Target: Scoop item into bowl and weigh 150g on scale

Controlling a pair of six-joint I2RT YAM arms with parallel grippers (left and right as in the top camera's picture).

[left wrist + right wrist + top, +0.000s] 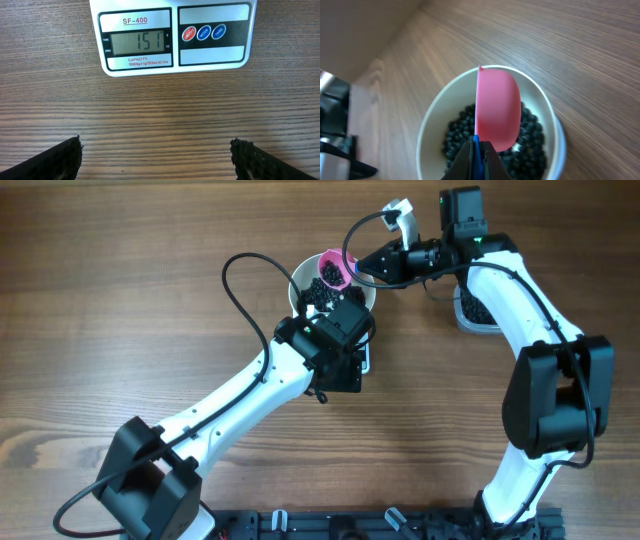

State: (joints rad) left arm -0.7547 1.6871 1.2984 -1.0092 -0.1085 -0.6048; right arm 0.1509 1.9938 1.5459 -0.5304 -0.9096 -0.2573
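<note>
The white bowl [300, 280] stands on the scale [175, 35], whose display reads 151. Black beans [457, 135] lie in a loose heap in the bowl [427, 125]. My right gripper [479, 155] is shut on the blue handle of the pink scoop [497, 107]. The scoop is held open side up above the bowl, with beans in it. My left gripper [157, 160] hangs open over bare wood in front of the scale, with nothing between its fingers [55, 162]. In the overhead view the left wrist [340, 345] covers most of the scale, and the pink scoop [332, 270] sits over the bowl's far side.
A clear tub [478, 315] with more black beans stands to the right of the bowl, partly under my right arm. Plain wooden tabletop [120, 300] stretches away on the left.
</note>
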